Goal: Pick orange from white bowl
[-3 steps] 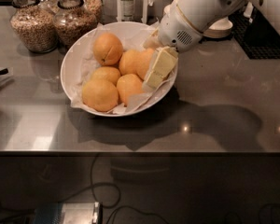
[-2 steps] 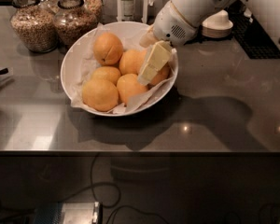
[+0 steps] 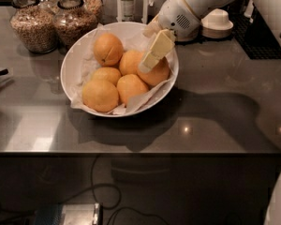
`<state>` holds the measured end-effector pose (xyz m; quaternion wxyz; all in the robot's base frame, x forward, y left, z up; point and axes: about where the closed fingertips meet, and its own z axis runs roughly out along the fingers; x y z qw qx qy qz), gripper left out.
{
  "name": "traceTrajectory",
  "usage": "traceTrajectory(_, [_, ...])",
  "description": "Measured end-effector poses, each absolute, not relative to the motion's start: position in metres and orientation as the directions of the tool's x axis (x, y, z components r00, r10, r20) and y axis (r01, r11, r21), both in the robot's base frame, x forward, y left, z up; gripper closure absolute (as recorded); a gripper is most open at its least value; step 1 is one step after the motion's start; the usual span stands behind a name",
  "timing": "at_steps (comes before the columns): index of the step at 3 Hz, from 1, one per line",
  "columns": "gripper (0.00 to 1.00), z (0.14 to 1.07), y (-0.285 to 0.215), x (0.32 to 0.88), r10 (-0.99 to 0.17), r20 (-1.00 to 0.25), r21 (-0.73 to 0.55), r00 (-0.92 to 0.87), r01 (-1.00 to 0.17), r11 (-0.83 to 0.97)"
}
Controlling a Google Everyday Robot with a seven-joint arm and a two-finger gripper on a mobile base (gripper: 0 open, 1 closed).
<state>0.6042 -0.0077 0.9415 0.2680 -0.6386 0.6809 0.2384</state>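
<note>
The scene was dim and warm-toned. Light fell from above and behind, so the white bowl (image 3: 71, 62) cast a broad, soft shadow toward the front edge of the worktop (image 3: 215, 102). The shadow of the arm (image 3: 201, 3) spread toward the right edge. Small glare spots glinted near the front edge. The gripper (image 3: 149, 63), over the bowl's right side, showed pale and well lit.

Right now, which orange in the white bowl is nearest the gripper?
The rightmost orange, against the white bowl's right rim. The gripper overlaps its upper left in this view; the other five oranges lie further left.
</note>
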Motion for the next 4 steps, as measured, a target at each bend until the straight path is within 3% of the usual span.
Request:
traceTrajectory(2, [0.09, 0.923, -0.016, 0.579, -0.695, -0.713, 0.03, -0.093, -0.994, 0.102])
traceTrajectory(3, [0.17, 0.909, -0.018, 0.581, -0.679, -0.724, 0.06, -0.117, -0.992, 0.107])
traceTrajectory(4, [0.34, 0.896, -0.022, 0.586, -0.665, -0.732, 0.084, -0.144, -0.989, 0.121])
